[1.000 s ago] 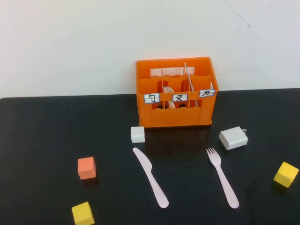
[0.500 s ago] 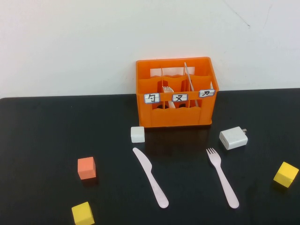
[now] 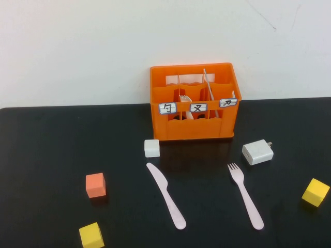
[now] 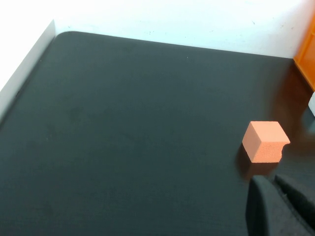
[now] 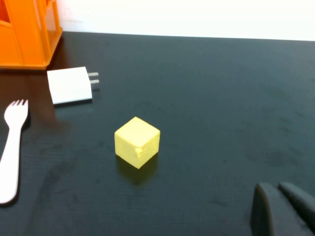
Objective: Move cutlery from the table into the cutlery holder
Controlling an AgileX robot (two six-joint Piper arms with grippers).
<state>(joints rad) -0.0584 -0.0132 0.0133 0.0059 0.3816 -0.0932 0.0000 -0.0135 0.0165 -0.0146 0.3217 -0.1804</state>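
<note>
Background: white wall behind a glossy black table (image 3: 51,150).
Change since earlier frames: none visible in the high view; every object lies in the same place.
Knife: one pale plastic knife (image 3: 166,195), flat on the table in front of the crate, blade end toward it, apart from it.
Fork: one matching plastic fork (image 3: 245,196), flat on the table to the right of the knife, tines toward the crate; well apart from the knife.
Cutlery holder: one orange crate (image 3: 194,102) at the back of the table, three labelled front compartments. A pale utensil stands in the middle one, another thin pale piece in the right one; left one's contents not discernible.
Cubes: four. One white cube (image 3: 151,148) near the crate's front left corner, one orange cube (image 3: 95,185), two yellow cubes (image 3: 91,235) (image 3: 315,191).
Charger: one white charger block (image 3: 257,152), right of the crate.
Left gripper (image 4: 283,204): well above the table near the orange cube, dark fingers pressed together.
Right gripper (image 5: 283,206): near the right yellow cube, fingers pressed together, holding nothing.
</note>
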